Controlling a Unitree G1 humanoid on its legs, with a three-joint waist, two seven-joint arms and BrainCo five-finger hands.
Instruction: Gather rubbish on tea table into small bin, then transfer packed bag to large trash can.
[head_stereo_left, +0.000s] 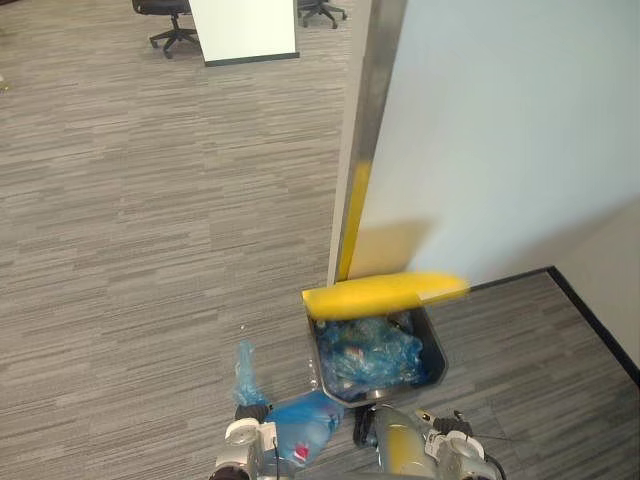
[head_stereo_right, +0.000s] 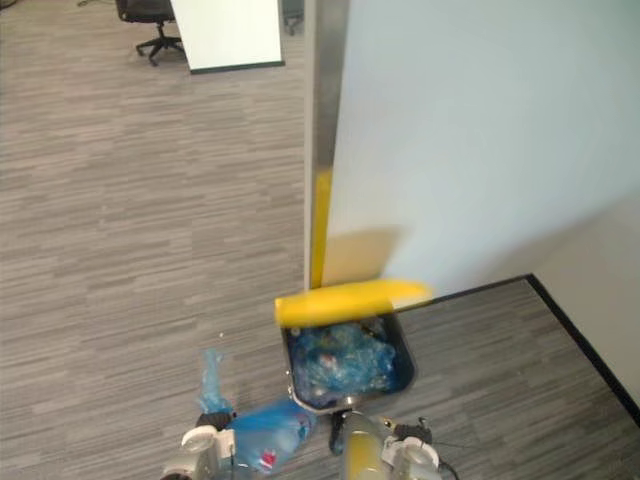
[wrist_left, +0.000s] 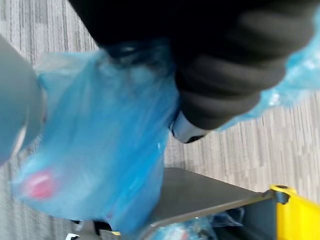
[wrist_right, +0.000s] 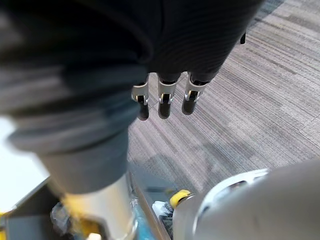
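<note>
Plastic bunches in my left hand (head_stereo_left: 251, 411): the fingers are curled round the neck of the blue bag (head_stereo_left: 303, 425). Its loose top sticks up above the hand, and the full body bulges out toward my right. Something red shows through the thin film.

The bag hangs outside the large trash can (head_stereo_left: 440, 368), just beside its near left corner. Whether it touches the grey wall I cannot tell.

The can stands on the grey striped carpet (head_stereo_left: 150, 250), against the end of a pale partition (head_stereo_left: 500, 130) with a metal edge strip (head_stereo_left: 372, 100). Its yellow lid (head_stereo_left: 385, 292) lies across the far rim, so the mouth on my side is uncovered. Crumpled blue bags (head_stereo_left: 370, 352) lie inside.

The fingers of my right hand (wrist_right: 165, 100) hang loose and nearly straight above the carpet, holding nothing. That hand hovers close to the near side of the can, to the right of the bag.

Far off across the carpet stand a black office chair (head_stereo_left: 170, 22) and a white panel (head_stereo_left: 245, 28).
</note>
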